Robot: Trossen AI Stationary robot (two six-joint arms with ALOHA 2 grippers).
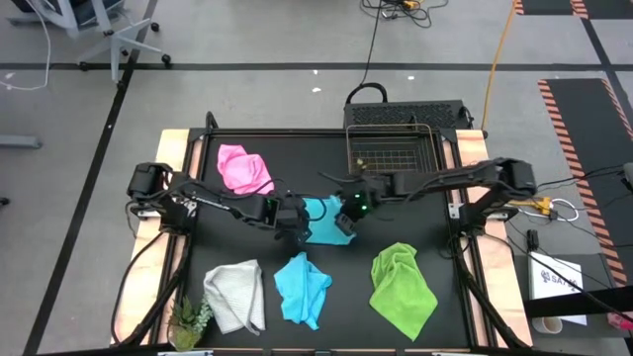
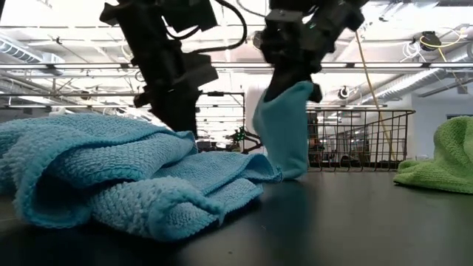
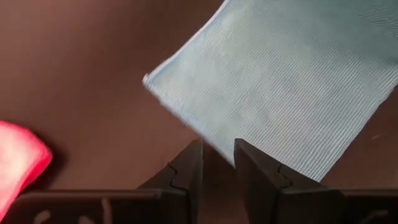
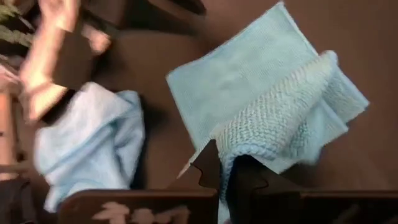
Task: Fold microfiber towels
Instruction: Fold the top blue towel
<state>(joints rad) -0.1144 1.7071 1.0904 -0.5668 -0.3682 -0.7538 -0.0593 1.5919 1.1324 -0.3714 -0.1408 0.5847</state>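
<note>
A light blue towel [image 1: 321, 213] lies at the table's middle between my two grippers. My right gripper [image 1: 345, 223] is shut on it and has one side raised. My left gripper [image 3: 217, 163] stands over the towel's opposite edge [image 3: 205, 140], its fingers a narrow gap apart with nothing between them; whether they touch the cloth I cannot tell. A second blue towel [image 1: 302, 289] lies crumpled near the front, a white-grey one [image 1: 235, 295] to its left and a lime green one [image 1: 403, 287] to its right. A pink towel [image 1: 242, 170] lies bunched at the far left. My right gripper pinches a bunched edge of the light blue towel [image 4: 231, 149] between its two fingers, slanting down from the table's right. The raised part [image 2: 287, 125] hangs below the fingers, and its lower end [image 2: 292, 171] joins the rest, which lies flat on the table.
A wire basket [image 1: 396, 148] stands at the far right of the table. A small green plant [image 1: 188, 321] sits at the near left corner. Bare black tabletop [image 1: 445, 213] shows to the right of the middle towel.
</note>
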